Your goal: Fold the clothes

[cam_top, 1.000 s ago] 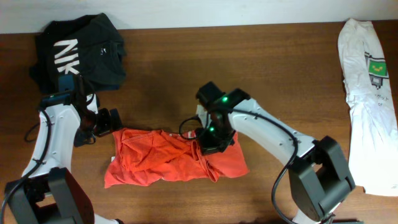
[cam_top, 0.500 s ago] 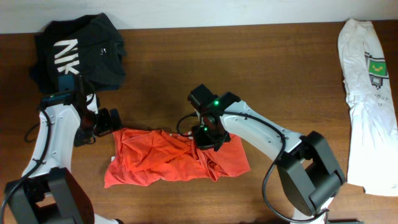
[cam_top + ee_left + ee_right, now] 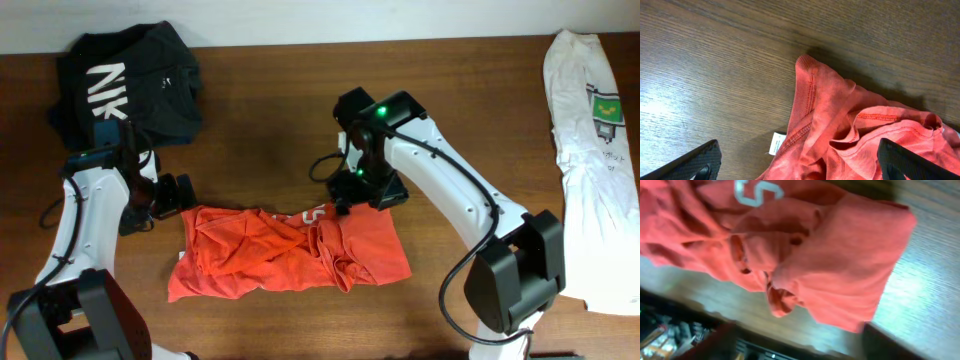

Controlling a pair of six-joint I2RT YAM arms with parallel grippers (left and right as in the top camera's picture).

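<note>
Dark wooden table (image 3: 270,90), black garment (image 3: 130,85) with white lettering at far left, white garment (image 3: 585,150) along right edge

The T-shirt (image 3: 290,250) is orange-red with white lettering, the table (image 3: 270,110) wood-grained brown, the far-left garment (image 3: 130,75) black.

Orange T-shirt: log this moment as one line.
orange T-shirt: crumpled on table, not folded | left claw: open, beside shirt, empty | right claw: open, over shirt's top edge, empty
</note>
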